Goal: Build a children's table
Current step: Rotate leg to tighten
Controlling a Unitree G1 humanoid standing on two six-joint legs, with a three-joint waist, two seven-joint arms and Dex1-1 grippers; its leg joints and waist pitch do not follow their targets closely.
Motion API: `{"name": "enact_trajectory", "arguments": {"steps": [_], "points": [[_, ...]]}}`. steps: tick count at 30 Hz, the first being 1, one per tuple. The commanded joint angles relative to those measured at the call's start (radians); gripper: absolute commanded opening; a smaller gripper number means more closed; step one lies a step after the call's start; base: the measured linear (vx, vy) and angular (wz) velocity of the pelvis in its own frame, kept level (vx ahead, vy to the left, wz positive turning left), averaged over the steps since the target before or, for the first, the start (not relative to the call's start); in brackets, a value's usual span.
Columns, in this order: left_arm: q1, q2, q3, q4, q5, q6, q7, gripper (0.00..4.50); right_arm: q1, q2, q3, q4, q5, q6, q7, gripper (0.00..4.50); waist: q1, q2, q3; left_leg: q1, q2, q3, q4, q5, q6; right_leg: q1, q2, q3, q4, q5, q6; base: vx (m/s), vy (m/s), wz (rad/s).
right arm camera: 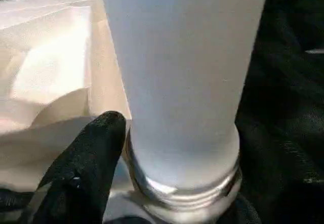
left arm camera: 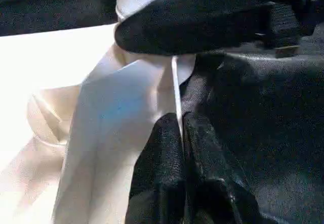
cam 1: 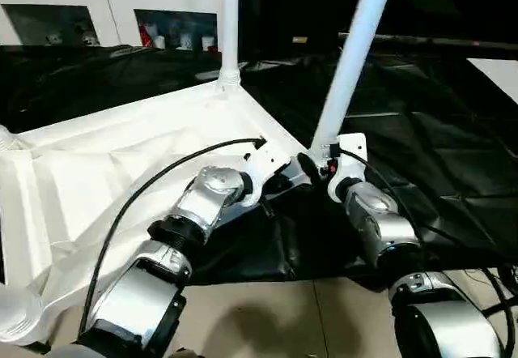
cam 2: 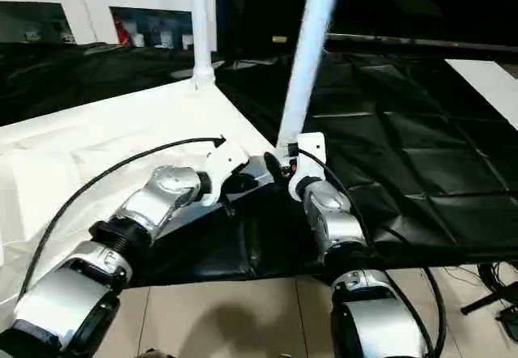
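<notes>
The tabletop [cam 1: 121, 164] lies upside down on a black sheet [cam 1: 421, 147], its ribbed underside facing up. Its near corner sits at the meeting point of both arms, and the sheet's front edge ends just short of a pale tiled floor [cam 1: 307, 317]. To the right of the corner the sheet stretches away wide and bare; to the left the white underside spreads out to the picture's edge.

Two legs stand up from the tabletop. The far leg [cam 1: 230, 26] rises straight from its corner socket. The near leg [cam 1: 352, 58] leans to the right, its threaded base collar seated at the near corner socket, as the right wrist view shows [right arm camera: 187, 183].

The left gripper [left arm camera: 181, 148] is clenched, its two black fingers pressed together on the thin edge of the tabletop at that corner. The right gripper [cam 1: 312, 166] is at the base of the near leg, with one black finger [right arm camera: 86, 168] lying against the collar; I cannot tell from the pictures whether it is grasping the leg or released.

Behind the sheet stands a white cabinet [cam 1: 105, 18] with glass doors.
</notes>
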Motion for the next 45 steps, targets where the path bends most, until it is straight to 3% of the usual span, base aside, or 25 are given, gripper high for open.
{"name": "enact_trajectory", "arguments": {"steps": [1, 5, 7, 8, 12, 16, 21, 22, 24, 30, 34, 38, 42, 43, 45], "points": [[0.042, 0.035, 0.000, -0.016, -0.031, -0.050, -0.087, 0.00, 0.027, -0.029, 0.037, -0.060, -0.006, -0.014, 0.100, 3.84, 0.004, -0.009, -0.062, 0.005, 0.023, -0.012, -0.063, -0.201, 0.049, 0.045, -0.054, 0.043, -0.089, -0.200, -0.192, 0.000, 0.000, 0.00], [0.105, 0.111, -0.007, -0.107, -0.086, -0.052, -0.296, 0.00, 0.073, -0.112, 0.066, -0.143, 0.010, 0.004, 0.276, 3.84, 0.007, -0.013, -0.063, 0.002, 0.025, -0.012, -0.061, -0.162, 0.072, 0.050, -0.054, 0.044, -0.082, -0.151, -0.205, 0.000, 0.000, 0.00], [0.138, 0.159, -0.019, -0.157, -0.110, -0.040, -0.413, 0.00, 0.104, -0.170, 0.092, -0.200, 0.021, 0.027, 0.410, 3.84, 0.009, -0.006, -0.061, 0.005, 0.028, -0.011, -0.061, -0.161, 0.087, 0.048, -0.051, 0.044, -0.078, -0.123, -0.225, 0.000, 0.000, 0.00], [0.144, 0.172, -0.024, -0.165, -0.110, -0.038, -0.434, 0.00, 0.114, -0.188, 0.102, -0.219, 0.025, 0.038, 0.451, 3.84, 0.011, -0.007, -0.062, 0.005, 0.029, -0.009, -0.061, -0.159, 0.090, 0.049, -0.052, 0.045, -0.077, -0.110, -0.228, 0.000, 0.000, 0.00], [0.152, 0.202, -0.026, -0.173, -0.118, -0.032, -0.488, 0.00, 0.141, -0.237, 0.137, -0.267, 0.025, 0.047, 0.556, 3.84, 0.013, -0.003, -0.062, 0.012, 0.031, -0.008, -0.061, -0.158, 0.085, 0.044, -0.050, 0.045, -0.072, -0.073, -0.254, 0.000, 0.000, 0.00], [0.163, 0.227, -0.021, -0.187, -0.128, -0.026, -0.528, 0.00, 0.161, -0.271, 0.163, -0.305, 0.024, 0.068, 0.626, 3.84, 0.012, -0.007, -0.060, 0.008, 0.029, -0.009, -0.062, -0.186, 0.069, 0.048, -0.052, 0.045, -0.077, -0.122, -0.242, 0.000, 0.000, 0.00], [0.171, 0.233, -0.014, -0.212, -0.136, -0.010, -0.534, 0.00, 0.161, -0.267, 0.168, -0.306, 0.018, 0.080, 0.639, 3.44, 0.011, -0.005, -0.061, 0.010, 0.030, -0.010, -0.063, -0.185, 0.055, 0.045, -0.052, 0.046, -0.078, -0.145, -0.234, 0.000, 0.000, 0.00], [0.170, 0.232, -0.013, -0.213, -0.137, -0.010, -0.534, 0.00, 0.160, -0.263, 0.167, -0.304, 0.017, 0.080, 0.633, 3.20, 0.011, -0.006, -0.061, 0.010, 0.030, -0.010, -0.063, -0.183, 0.055, 0.045, -0.052, 0.046, -0.077, -0.140, -0.235, 0.000, 0.000, 0.00], [0.170, 0.231, -0.012, -0.216, -0.140, -0.008, -0.536, 0.00, 0.161, -0.259, 0.166, -0.310, 0.025, 0.089, 0.637, 3.08, 0.011, -0.007, -0.062, 0.009, 0.029, -0.009, -0.061, -0.166, 0.062, 0.046, -0.050, 0.046, -0.073, -0.107, -0.243, 0.000, 0.000, 0.00], [0.175, 0.232, -0.016, -0.229, -0.143, 0.000, -0.542, 0.00, 0.171, -0.260, 0.167, -0.323, 0.030, 0.104, 0.654, 2.73, 0.011, -0.008, -0.063, 0.009, 0.028, -0.009, -0.060, -0.166, 0.063, 0.047, -0.051, 0.045, -0.074, -0.119, -0.239, 0.000, 0.000, 0.00], [0.169, 0.208, -0.008, -0.212, -0.117, -0.005, -0.454, 0.00, 0.163, -0.232, 0.144, -0.260, -0.011, 0.095, 0.505, 2.67, 0.011, -0.007, -0.062, 0.009, 0.029, -0.009, -0.061, -0.158, 0.063, 0.045, -0.052, 0.046, -0.073, -0.109, -0.243, 0.000, 0.000, 0.00], [0.118, 0.108, 0.032, -0.145, -0.096, 0.014, -0.237, 0.00, 0.118, -0.163, 0.061, -0.133, -0.032, 0.119, 0.171, 2.65, -0.002, -0.008, -0.058, 0.015, 0.027, -0.014, -0.066, -0.236, 0.001, 0.040, -0.056, 0.045, -0.090, -0.284, -0.199, 0.000, 0.000, 0.00], [0.072, 0.008, 0.038, -0.096, -0.076, 0.050, -0.084, 0.00, 0.078, -0.090, 0.005, -0.066, -0.016, 0.127, -0.041, 2.64, -0.003, -0.008, -0.059, 0.015, 0.024, -0.013, -0.065, -0.234, 0.007, 0.038, -0.054, 0.047, -0.095, -0.279, -0.187, 0.000, 0.000, 0.00], [0.058, -0.022, 0.037, -0.080, -0.069, 0.064, -0.042, 0.00, 0.063, -0.070, -0.003, -0.045, -0.014, 0.118, -0.090, 2.64, -0.006, -0.003, -0.059, 0.012, 0.024, -0.013, -0.066, -0.224, 0.006, 0.036, -0.051, 0.047, -0.093, -0.262, -0.186, 0.000, 0.000, 0.00], [0.040, -0.054, 0.035, -0.054, -0.057, 0.065, 0.017, 0.00, 0.042, -0.042, -0.018, -0.013, 0.000, 0.102, -0.138, 2.64, -0.005, -0.006, -0.061, 0.012, 0.023, -0.012, -0.064, -0.214, 0.010, 0.039, -0.051, 0.046, -0.092, -0.240, -0.188, 0.000, 0.000, 0.00]]}}
